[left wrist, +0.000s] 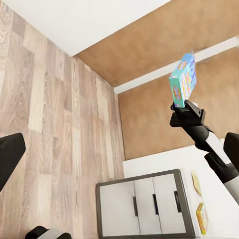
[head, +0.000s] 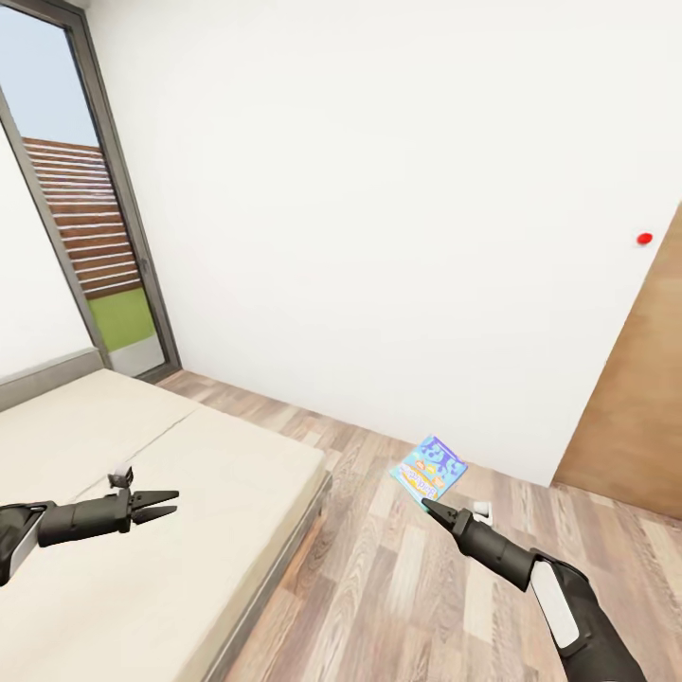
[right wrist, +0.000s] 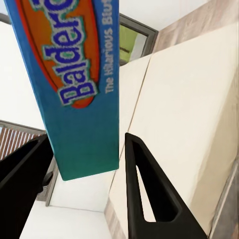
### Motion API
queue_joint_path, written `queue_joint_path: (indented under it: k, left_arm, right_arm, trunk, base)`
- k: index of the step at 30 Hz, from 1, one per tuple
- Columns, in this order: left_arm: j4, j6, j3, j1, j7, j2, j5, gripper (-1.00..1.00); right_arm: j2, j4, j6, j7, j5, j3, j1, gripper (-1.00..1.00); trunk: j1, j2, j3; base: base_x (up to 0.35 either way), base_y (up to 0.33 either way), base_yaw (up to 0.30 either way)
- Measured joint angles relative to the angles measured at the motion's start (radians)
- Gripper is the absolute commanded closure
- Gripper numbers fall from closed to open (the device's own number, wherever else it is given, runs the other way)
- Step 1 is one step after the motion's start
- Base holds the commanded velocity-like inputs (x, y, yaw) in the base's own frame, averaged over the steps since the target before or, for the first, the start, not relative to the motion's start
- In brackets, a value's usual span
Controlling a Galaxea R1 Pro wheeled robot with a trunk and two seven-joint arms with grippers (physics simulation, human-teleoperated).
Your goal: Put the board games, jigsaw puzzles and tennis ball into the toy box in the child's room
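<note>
The scene is bright and evenly lit — flat simulator light with no glare. Daylight shows through the glass door (head: 90, 218), yet the white wall (head: 398, 208) shades only faintly toward the corner. Shadows are soft: a thin dark band runs under the bed (head: 189, 502) edge. The head view bends straight lines near its borders (the door frame leans). In the right wrist view the board game (right wrist: 74, 84) print looks slightly blurred — close to the lens.
</note>
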Motion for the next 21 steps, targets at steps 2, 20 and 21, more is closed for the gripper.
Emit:
queue_joint_path:
  k: [2,20,21]
  left_arm:
    - [0.0,0.0,0.0,0.0,0.0,0.0,0.0,-1.0]
    - [0.0,0.0,-0.001,0.0,0.0,0.001,0.0,-1.0]
    - [0.0,0.0,-0.001,0.0,0.0,0.001,0.0,-1.0]
  right_arm:
    - [0.0,0.0,0.0,0.0,0.0,0.0,0.0,1.0]
    - [0.0,0.0,0.0,0.0,0.0,0.0,0.0,1.0]
    - [0.0,0.0,0.0,0.0,0.0,0.0,0.0,1.0]
  trunk:
    - [0.0,0.0,0.001]
    - [0.0,0.0,0.01]
    - [0.0,0.0,0.01]
  base:
    - [0.0,0.0,-0.28]
    - [0.0,0.0,-0.28]
    - [0.0,0.0,-0.28]
